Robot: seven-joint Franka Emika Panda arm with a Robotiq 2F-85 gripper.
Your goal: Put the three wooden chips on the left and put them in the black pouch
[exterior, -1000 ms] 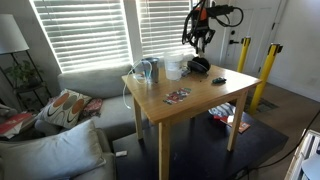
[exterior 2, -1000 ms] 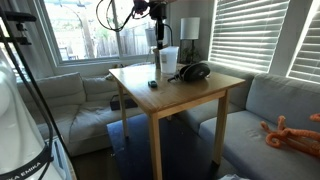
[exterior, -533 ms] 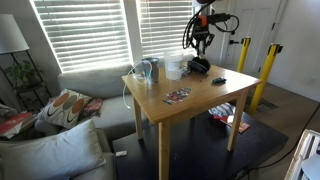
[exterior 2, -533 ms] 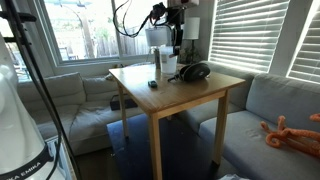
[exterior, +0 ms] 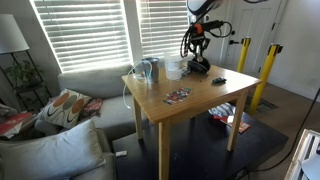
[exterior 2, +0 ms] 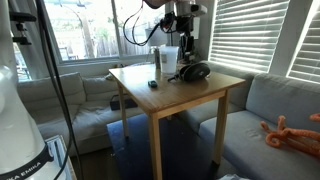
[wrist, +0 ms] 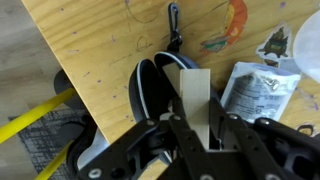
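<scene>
Wrist view has the gripper (wrist: 200, 128) pinching one pale wooden chip (wrist: 196, 92) over the black pouch (wrist: 155, 95) at 10 o'clock, not yet dropped in, I judge

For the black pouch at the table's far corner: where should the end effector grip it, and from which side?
Probably its curved rim, from straight above. In the wrist view the black pouch has its mouth facing up, and the rim stands as a thin edge that can be pinched across. The body is a soft rounded lump, a poor side grip.
</scene>
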